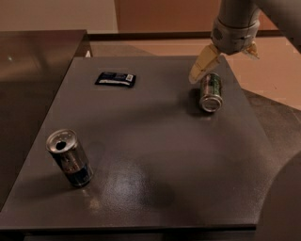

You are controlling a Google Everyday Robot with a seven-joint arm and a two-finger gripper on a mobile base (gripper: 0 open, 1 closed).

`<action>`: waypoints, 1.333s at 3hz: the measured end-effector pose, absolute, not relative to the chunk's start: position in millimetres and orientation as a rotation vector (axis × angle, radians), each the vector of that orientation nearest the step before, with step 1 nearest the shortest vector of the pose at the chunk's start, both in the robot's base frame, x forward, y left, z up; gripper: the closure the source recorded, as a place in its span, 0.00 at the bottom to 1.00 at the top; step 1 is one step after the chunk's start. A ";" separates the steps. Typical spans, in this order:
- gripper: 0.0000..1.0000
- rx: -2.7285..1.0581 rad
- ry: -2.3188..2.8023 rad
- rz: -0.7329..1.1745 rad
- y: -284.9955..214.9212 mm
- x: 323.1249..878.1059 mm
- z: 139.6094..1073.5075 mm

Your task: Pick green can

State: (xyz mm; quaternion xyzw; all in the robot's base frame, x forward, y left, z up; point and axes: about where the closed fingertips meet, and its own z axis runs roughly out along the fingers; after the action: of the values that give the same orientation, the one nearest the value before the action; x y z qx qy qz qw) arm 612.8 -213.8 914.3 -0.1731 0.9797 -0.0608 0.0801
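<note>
Claw hangs just behind green can, lying on table's right.

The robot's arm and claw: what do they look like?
The arm is a smooth, pale grey tube ending in a rounded grey wrist. The claw, at the top right close by the lying green can, has two cream-coloured, wedge-shaped fingers tapering to blunt tips. No cables or markings show.

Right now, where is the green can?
In the camera view, the green can lies on its side at the table's far right, with the open hand at its far end.
</note>
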 end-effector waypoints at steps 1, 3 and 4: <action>0.00 -0.377 3.005 -0.191 -220.5 623.7 889.1; 0.03 -0.258 3.093 -0.155 -221.2 629.0 844.8; 0.20 -0.263 3.100 -0.135 -214.4 630.5 838.3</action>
State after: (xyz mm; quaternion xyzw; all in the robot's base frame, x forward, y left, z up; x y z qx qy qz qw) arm 630.5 -214.4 838.3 -0.0843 0.9954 -0.0433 0.0139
